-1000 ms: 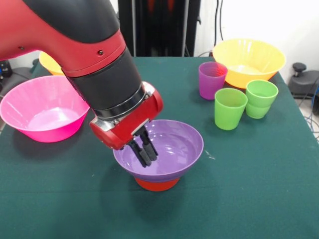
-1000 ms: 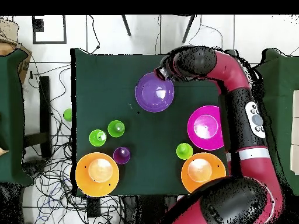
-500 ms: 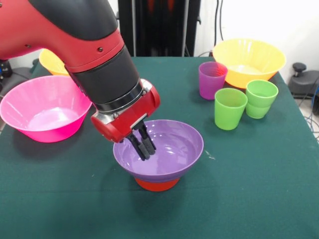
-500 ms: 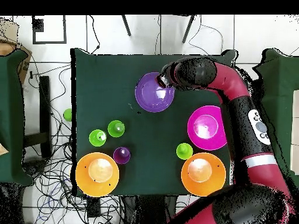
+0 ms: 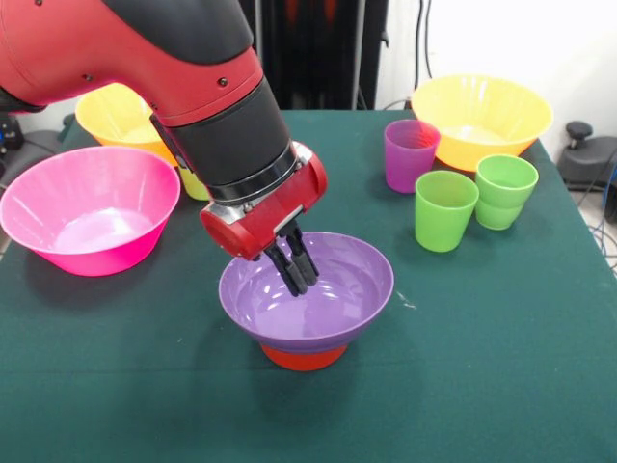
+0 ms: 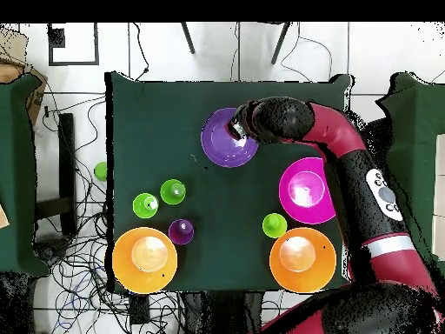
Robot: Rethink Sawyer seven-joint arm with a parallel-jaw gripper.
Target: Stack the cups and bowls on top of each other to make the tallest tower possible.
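A: Gripper (image 5: 297, 277) status?
B: Fingers pressed together, holding nothing, tips inside the purple bowl (image 5: 328, 299) at lower centre of the front view.
A: Bowl location?
B: Seated on the small orange bowl (image 5: 303, 358), on the table (image 5: 501, 367).

Red arm (image 5: 145, 48), black wrist section, dark pincer (image 5: 295, 273).

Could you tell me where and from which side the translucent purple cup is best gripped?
Judging by its pose, grip the purple cup across its open rim from straight above: it stands upright and tapered, and the orange-yellow bowl and green cups crowd its sides.
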